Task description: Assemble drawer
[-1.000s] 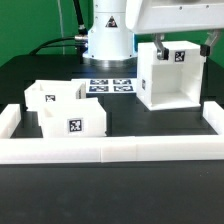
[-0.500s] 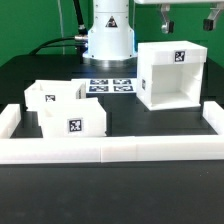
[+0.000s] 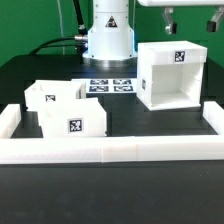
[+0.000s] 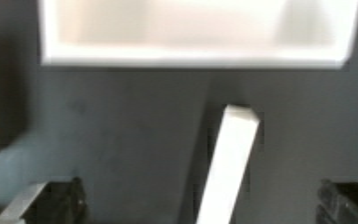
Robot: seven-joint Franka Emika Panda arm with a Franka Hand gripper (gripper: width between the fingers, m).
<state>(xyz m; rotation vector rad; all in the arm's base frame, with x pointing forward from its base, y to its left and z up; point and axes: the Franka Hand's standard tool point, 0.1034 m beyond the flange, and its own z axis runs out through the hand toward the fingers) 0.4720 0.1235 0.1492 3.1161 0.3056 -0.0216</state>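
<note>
The drawer's tall boxy housing (image 3: 172, 75) stands upright at the exterior view's right, open front toward the camera, a tag on its top. Two smaller open-topped trays stand at the left: one in front (image 3: 76, 121) and one behind it (image 3: 52, 97), each tagged. My gripper is above the housing at the frame's top edge, where both dark fingers show. In the wrist view the gripper (image 4: 202, 205) is open and empty, its fingertips (image 4: 51, 200) far apart, with the housing (image 4: 185, 35) at the picture's top.
The long low white border wall (image 3: 110, 150) runs along the front and turns back at both ends; it also shows in the wrist view (image 4: 233, 165). The marker board (image 3: 110, 86) lies flat before the robot base (image 3: 108, 35). The table is black.
My gripper has risen from around the housing's top to above it, mostly out of the frame. The housing and trays have stayed put.
</note>
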